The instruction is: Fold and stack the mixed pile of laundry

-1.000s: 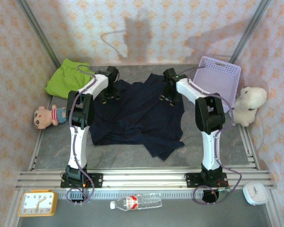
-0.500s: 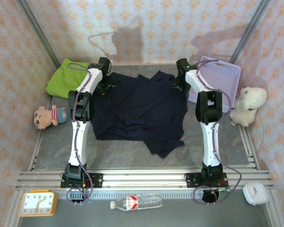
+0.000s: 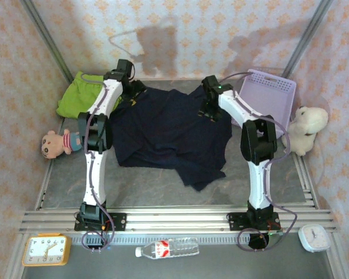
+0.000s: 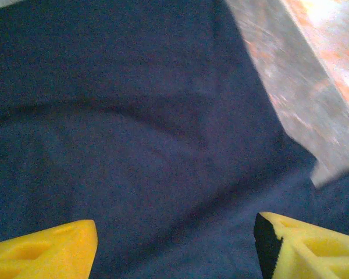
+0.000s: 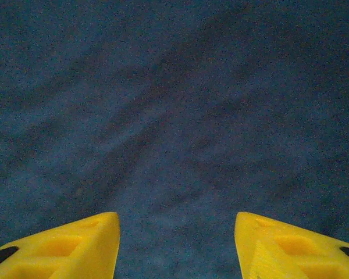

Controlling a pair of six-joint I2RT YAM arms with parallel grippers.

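The dark navy garment (image 3: 171, 136) lies spread across the middle of the table, its near edge rumpled. The lime-green garment (image 3: 77, 96) sits bunched at the far left corner. My left gripper (image 3: 132, 97) hovers over the navy garment's far left corner, close to the green one. In the left wrist view that gripper (image 4: 174, 250) is open over navy cloth (image 4: 134, 133), with nothing between the yellow fingers (image 4: 46, 253). My right gripper (image 3: 209, 109) is over the garment's far right part. In the right wrist view it (image 5: 177, 244) stands open above navy fabric (image 5: 174, 104).
A lavender basket (image 3: 274, 93) stands at the far right with a white plush toy (image 3: 305, 125) beside it. A small doll (image 3: 59, 143) lies at the left edge. A clock (image 3: 45, 250), bottle (image 3: 168, 249) and white timer (image 3: 314, 237) sit in front of the rail.
Both grippers moved toward the far wall and the navy garment's far edge spread out with them. The right gripper has since swung back left over the cloth.
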